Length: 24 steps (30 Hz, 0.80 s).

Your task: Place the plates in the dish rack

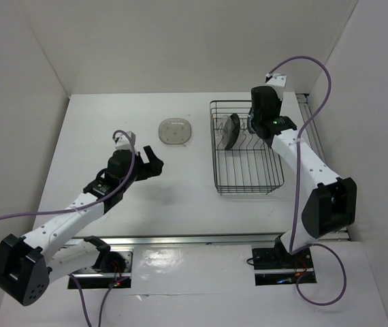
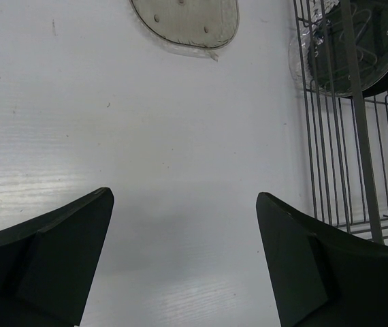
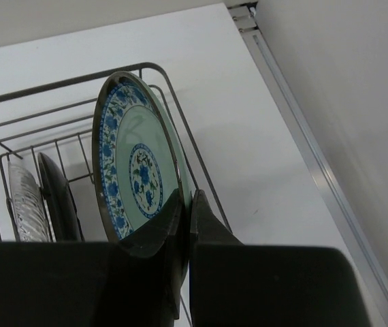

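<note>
Blue-and-white plate (image 3: 136, 163) pinched by right gripper (image 3: 187, 225) over dish rack (image 1: 216, 150).
2 racked; beige plate (image 1: 175, 131) on desk (image 1: 146, 204); left gripper (image 2: 184, 197) spread.

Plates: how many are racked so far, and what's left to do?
Done: the clear glass plate and the black plate stand in the dish rack. In hand: the right gripper pinches the blue-and-white plate upright at the rack, not yet released. Left: the beige speckled plate lies flat on the table, with the open left gripper short of it, empty.
</note>
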Motion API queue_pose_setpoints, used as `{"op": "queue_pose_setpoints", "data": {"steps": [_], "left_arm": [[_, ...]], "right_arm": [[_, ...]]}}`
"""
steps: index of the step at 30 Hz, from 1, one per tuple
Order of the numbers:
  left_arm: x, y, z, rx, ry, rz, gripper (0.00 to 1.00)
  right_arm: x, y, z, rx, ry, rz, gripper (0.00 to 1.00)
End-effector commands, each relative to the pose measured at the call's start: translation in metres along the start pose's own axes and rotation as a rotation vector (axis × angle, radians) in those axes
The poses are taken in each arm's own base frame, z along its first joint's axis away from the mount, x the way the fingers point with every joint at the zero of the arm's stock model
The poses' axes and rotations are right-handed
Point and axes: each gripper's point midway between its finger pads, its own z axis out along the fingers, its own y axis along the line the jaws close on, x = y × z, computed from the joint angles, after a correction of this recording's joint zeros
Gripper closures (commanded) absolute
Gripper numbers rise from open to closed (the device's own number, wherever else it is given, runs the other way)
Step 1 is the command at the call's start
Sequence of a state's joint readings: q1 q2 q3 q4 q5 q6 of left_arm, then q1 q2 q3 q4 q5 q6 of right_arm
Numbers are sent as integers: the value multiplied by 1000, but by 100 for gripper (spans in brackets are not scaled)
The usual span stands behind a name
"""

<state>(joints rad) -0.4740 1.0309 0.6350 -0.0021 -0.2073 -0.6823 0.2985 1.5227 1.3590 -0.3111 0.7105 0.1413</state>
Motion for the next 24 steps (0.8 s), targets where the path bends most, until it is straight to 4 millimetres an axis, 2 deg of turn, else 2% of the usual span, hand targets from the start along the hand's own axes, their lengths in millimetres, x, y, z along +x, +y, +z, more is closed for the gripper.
{"op": "queue_pose_setpoints", "data": {"steps": [1,8,20,22,23,24], "left_arm": [[-18,-15,-2,43,-39,10,0],[-16,-14,0,38,-32,11,0],[-13,-16,-2,46,-28,15,0],[-15,-17,-2,51,-35,13,0],[-15,-17,-2,51,-35,13,0],[-15,-17,-2,51,-35,13,0]], "right_arm": [[-10,14,-1,-32,-36,47,100],[15,36,12,-60,9,1,100],[36,45,28,-44,45,-33,100],[40,52,27,-61,52,-43,84],[40,52,27,-61,52,-43,73],[41,53,27,-62,50,-41,58]]}}
